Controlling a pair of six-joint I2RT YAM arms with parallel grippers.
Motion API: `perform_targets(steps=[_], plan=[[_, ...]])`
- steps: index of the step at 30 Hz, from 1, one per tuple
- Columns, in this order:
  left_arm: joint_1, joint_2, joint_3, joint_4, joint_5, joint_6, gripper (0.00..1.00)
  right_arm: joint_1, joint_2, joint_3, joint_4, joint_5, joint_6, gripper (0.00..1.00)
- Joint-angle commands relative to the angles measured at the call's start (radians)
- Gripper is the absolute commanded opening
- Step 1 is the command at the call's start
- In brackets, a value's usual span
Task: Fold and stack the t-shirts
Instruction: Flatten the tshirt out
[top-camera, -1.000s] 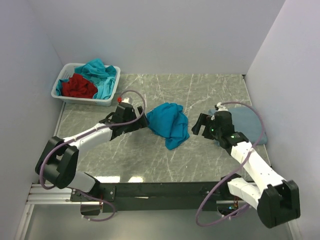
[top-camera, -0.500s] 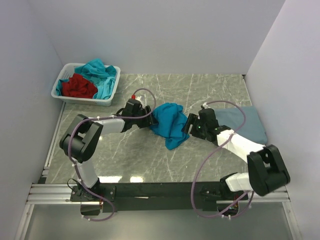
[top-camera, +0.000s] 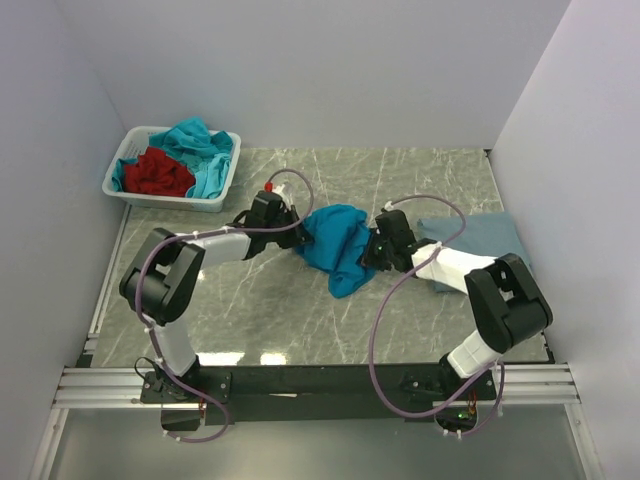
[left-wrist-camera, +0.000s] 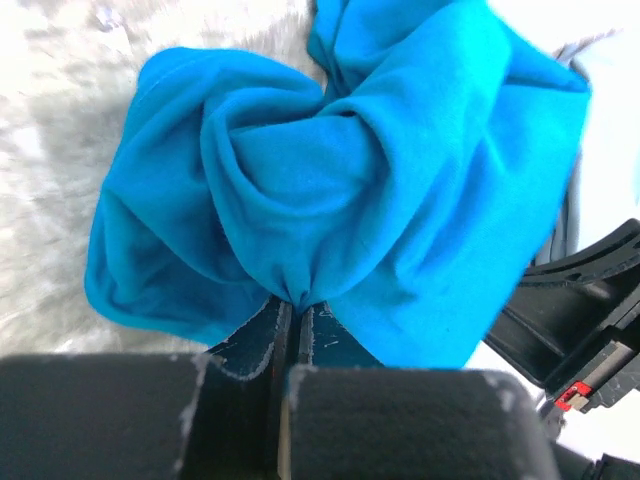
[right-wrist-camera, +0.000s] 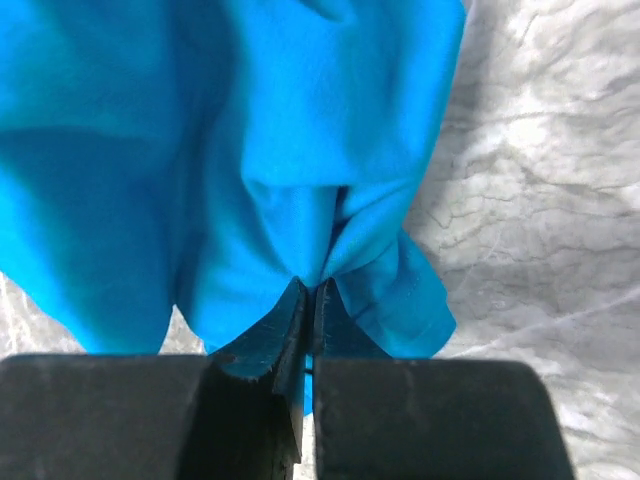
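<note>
The left tool (top-camera: 297, 238) and right tool (top-camera: 372, 250), top view: each meets an opposite side of the crumpled teal-blue t-shirt (top-camera: 338, 245) near the middle of the counter (top-camera: 260, 310); a slate-blue t-shirt (top-camera: 490, 238) lies flat by the right edge. Left wrist view: jaws together, pinching a gathered fold of cloth. Right wrist view: jaws likewise clamped on a bunched fold. The fabric looks light, soft and limp; it should drape when lifted, so hem or shoulder grips likely serve best.

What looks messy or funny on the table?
The teal shirt lies crumpled in the middle, pinched by the left pincer and right pincer. More shirts sit heaped in the basket. Nothing looks spilled or broken.
</note>
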Motion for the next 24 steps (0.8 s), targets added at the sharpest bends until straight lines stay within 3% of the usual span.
perform_targets(steps=[1,6,12,18,24], plan=[[0.007,-0.119,-0.001,0.0,-0.073,0.03,0.01,0.015,-0.076,0.056,-0.047,0.098,-0.025,0.0],[0.007,-0.29,-0.029,-0.044,-0.148,0.049,0.01,0.021,-0.246,0.102,-0.177,0.245,-0.096,0.0],[0.007,-0.552,-0.034,-0.131,-0.277,0.078,0.01,0.027,-0.47,0.191,-0.335,0.292,-0.191,0.0],[0.005,-0.815,-0.023,-0.262,-0.423,0.083,0.01,0.027,-0.664,0.282,-0.464,0.233,-0.277,0.0],[0.004,-1.011,-0.024,-0.351,-0.343,0.029,0.01,0.03,-0.825,0.346,-0.587,-0.007,-0.334,0.0]])
